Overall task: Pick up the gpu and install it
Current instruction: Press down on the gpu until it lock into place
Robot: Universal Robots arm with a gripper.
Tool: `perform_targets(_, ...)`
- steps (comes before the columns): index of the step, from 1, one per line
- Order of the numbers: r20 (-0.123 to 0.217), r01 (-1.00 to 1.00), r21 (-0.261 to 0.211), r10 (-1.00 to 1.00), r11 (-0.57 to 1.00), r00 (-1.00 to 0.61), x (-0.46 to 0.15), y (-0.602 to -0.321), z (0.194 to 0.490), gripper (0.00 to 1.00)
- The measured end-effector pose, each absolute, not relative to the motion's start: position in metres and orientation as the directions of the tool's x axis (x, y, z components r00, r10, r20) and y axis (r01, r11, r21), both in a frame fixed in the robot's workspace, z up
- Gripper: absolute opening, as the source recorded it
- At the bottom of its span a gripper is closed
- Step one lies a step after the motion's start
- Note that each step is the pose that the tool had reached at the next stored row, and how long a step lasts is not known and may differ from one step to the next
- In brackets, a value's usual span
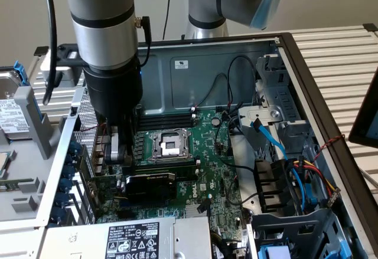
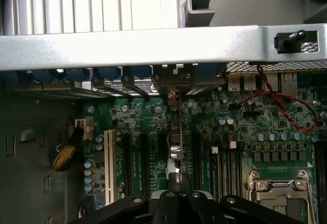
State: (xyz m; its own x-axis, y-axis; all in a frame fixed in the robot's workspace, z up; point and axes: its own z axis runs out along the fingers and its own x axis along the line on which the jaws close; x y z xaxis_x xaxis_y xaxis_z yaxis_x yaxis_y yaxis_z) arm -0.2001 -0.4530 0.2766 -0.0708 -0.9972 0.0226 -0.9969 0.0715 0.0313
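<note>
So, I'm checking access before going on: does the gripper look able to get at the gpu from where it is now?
Probably yes. The gripper hangs just above the gpu, which appears to stand on edge on the motherboard. Nothing seems to lie between them.

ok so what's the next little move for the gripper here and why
Probably a small, straight push down. The gpu stands on edge on the motherboard, its bracket end toward the case's rear wall, and the gripper sits just above that end. Whether the card is fully seated cannot be told.
</note>
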Motion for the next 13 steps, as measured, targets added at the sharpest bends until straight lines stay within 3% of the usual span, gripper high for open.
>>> perform_targets(13, 0.024, -0.997, 0.033, -0.997, 0.071, -0.071, -0.2004, -0.4511, 0.2682, 0.11)
